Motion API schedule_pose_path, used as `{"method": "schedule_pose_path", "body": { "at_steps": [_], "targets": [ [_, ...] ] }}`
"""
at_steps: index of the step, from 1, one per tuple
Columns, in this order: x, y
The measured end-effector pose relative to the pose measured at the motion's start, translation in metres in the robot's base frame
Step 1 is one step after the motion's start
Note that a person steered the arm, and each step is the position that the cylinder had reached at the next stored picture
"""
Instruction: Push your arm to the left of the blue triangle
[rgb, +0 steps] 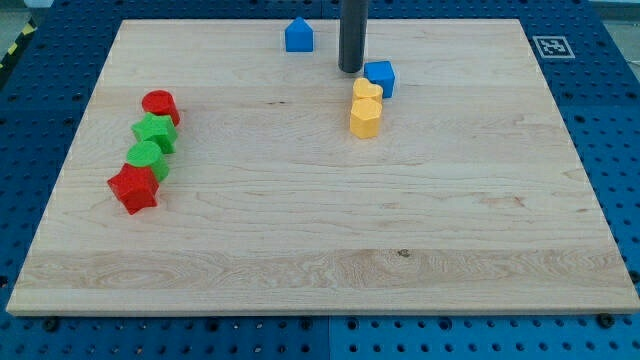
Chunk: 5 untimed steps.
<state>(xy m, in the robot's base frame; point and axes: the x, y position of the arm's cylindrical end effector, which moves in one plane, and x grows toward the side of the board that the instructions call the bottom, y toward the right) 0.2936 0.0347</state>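
The blue triangle-topped block (298, 35) sits near the view's top edge of the wooden board, left of centre-top. My tip (351, 70) is the lower end of a dark rod coming down from the view's top. It stands to the right of and slightly below the blue triangle block, with a gap between them. A blue cube (380, 77) lies just right of my tip, close to it. Two yellow blocks, one heart-shaped (367, 91) and one hexagonal (365, 118), sit just below the tip and cube.
At the view's left a diagonal row holds a red cylinder (160, 105), a green star-like block (155, 131), a green rounded block (147, 157) and a red star-like block (133, 188). The wooden board (320, 250) lies on a blue pegboard table.
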Motion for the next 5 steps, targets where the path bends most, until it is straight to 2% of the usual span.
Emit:
{"method": "schedule_pose_path", "body": {
  "at_steps": [3, 4, 5],
  "targets": [
    [-0.001, -0.074],
    [-0.016, -0.111],
    [-0.051, -0.143]
  ]
}}
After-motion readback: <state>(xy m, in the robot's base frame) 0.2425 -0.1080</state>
